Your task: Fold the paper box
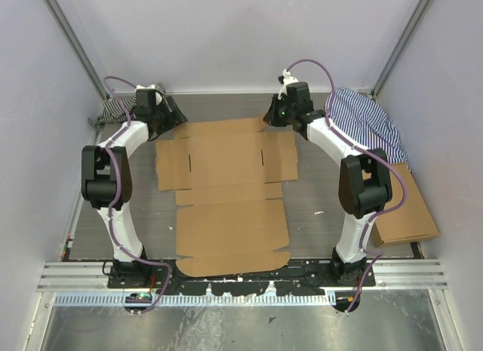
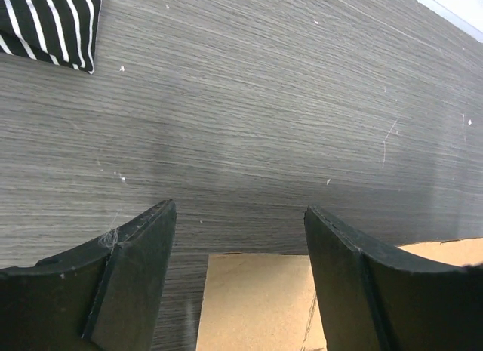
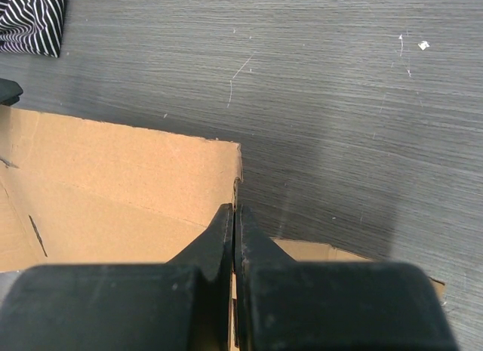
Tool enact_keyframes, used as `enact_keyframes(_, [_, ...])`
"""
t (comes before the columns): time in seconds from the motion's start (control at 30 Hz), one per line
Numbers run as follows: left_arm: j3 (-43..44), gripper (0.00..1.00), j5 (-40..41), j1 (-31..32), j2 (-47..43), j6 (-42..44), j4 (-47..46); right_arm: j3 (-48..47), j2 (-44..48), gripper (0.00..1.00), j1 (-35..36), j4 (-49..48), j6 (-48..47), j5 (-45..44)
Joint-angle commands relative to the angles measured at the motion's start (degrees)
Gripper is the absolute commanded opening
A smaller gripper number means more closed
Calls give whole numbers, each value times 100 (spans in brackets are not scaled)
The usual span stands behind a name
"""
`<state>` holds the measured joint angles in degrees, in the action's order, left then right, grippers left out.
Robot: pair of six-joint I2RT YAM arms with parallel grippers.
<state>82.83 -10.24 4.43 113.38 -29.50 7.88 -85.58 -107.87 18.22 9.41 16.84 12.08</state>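
The paper box [image 1: 226, 192] is a flat brown corrugated die-cut sheet with flaps and slits, lying between the arms. My right gripper [image 1: 270, 118] is at its far right corner, shut on the edge of the far flap [image 3: 113, 170], which stands tilted up off the table; in the right wrist view the gripper [image 3: 235, 209] has its jaws pinched on the flap's thin edge. My left gripper [image 1: 175, 117] is at the far left corner. In the left wrist view it [image 2: 240, 207] is open and empty, and a flap corner [image 2: 256, 306] lies flat between the fingers.
A black-and-white striped cloth [image 1: 113, 108] lies at the back left, also in the left wrist view [image 2: 49, 23]. A blue striped cloth [image 1: 366, 117] lies at the back right. A smooth brown cardboard rectangle [image 1: 404, 207] lies right of the right arm. Walls enclose three sides.
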Motion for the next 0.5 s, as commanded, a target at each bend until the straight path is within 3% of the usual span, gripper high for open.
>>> enact_keyframes(0.0, [-92, 75, -279, -38, -320, -119, -313, -55, 382, 1, 16, -301, 7, 129])
enact_keyframes(0.27, [-158, 56, -737, -30, -489, -329, -434, -158, 226, 1, 16, -214, 42, 59])
enact_keyframes(0.47, [-74, 44, -595, -19, -595, -239, -108, -249, 150, 1, 15, -102, 35, -97])
